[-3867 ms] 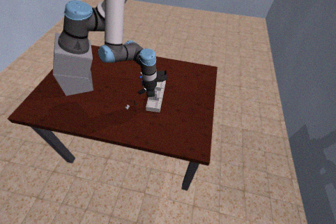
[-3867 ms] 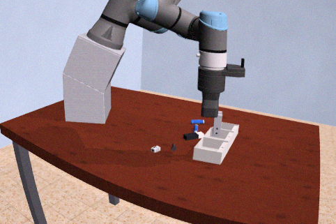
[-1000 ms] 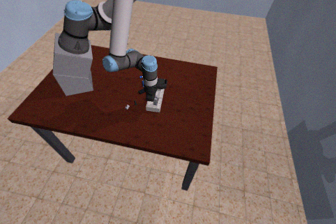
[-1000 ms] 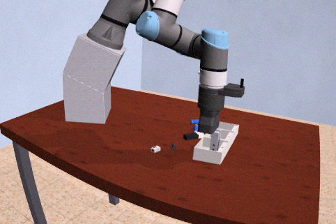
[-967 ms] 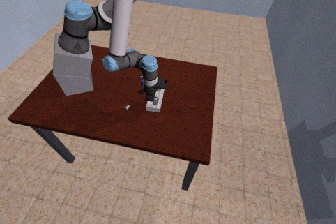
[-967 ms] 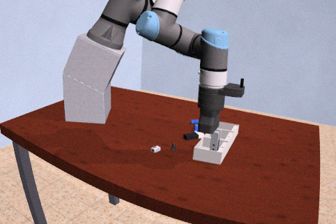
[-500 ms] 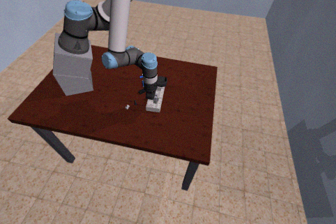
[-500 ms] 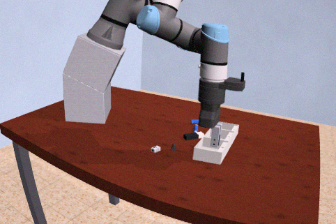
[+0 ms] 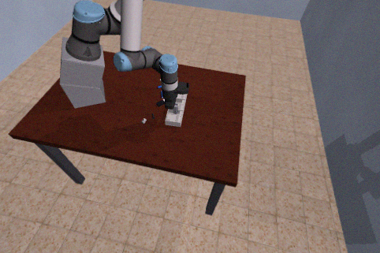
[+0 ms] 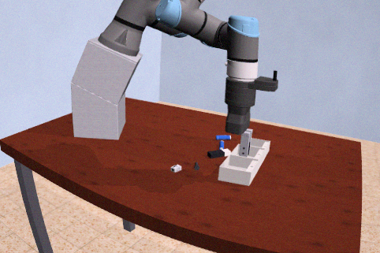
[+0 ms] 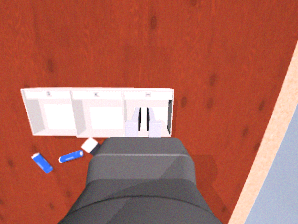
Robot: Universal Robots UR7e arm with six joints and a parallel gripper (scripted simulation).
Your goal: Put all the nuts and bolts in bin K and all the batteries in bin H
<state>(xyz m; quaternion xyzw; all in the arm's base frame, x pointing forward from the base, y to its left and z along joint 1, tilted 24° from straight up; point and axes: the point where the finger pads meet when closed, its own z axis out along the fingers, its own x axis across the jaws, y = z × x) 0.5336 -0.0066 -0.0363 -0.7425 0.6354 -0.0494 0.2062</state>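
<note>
My gripper (image 9: 176, 110) (image 10: 244, 154) (image 11: 143, 114) is over the bin marked H (image 11: 161, 94), its fingers a little apart with nothing seen between them. The bin marked K (image 11: 106, 95) is the middle one; no thing shows in it. A dark strip lies along the end wall of H; I cannot tell whether it is a thing or shadow. The fingers hide part of H. One blue battery (image 10: 223, 137) (image 11: 42, 163) and another blue battery (image 10: 221, 144) (image 11: 71, 156) lie on the table beside the bins. No nut or bolt shows clearly.
A third bin (image 11: 48, 94) adjoins K. A black piece (image 10: 215, 154) (image 11: 90, 145) with a white end lies close beside the bins. A small white thing (image 9: 144, 120) (image 10: 176, 168) and a small dark pointed thing (image 9: 153, 116) (image 10: 196, 166) are on the table (image 10: 138, 200).
</note>
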